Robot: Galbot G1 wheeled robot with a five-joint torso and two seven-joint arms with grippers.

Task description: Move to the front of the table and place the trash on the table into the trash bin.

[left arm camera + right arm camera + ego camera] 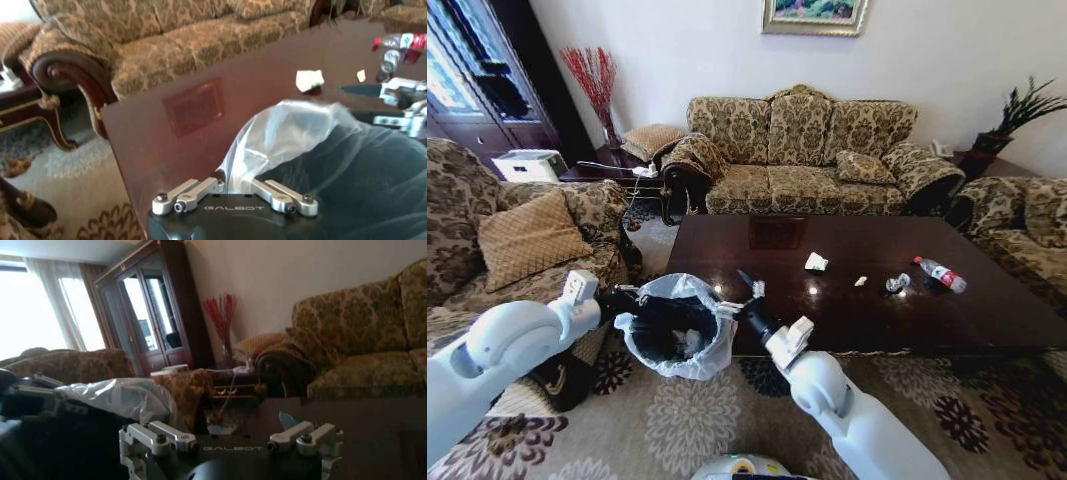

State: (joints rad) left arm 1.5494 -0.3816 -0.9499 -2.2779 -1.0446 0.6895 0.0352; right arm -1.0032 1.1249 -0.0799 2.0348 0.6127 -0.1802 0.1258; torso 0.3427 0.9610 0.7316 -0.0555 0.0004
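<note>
The trash bin (672,328), dark with a white bag over its rim, hangs off the near left corner of the table (857,325). My left gripper (617,300) is shut on its bagged rim (230,182). My right gripper (749,286) is open and holds nothing, hovering over the table corner right beside the bin's far rim. Trash lies on the glossy top: a white paper wad (815,262), a tiny scrap (860,281), a crumpled wrapper (897,283) and a clear bottle (940,273) with a red label. White bits lie inside the bin.
A patterned sofa (797,150) stands behind the table, an armchair with a cushion (527,238) to the left, another seat (1027,230) to the right. A floral rug (677,420) covers the floor in front. A dark side table (617,170) is at the back left.
</note>
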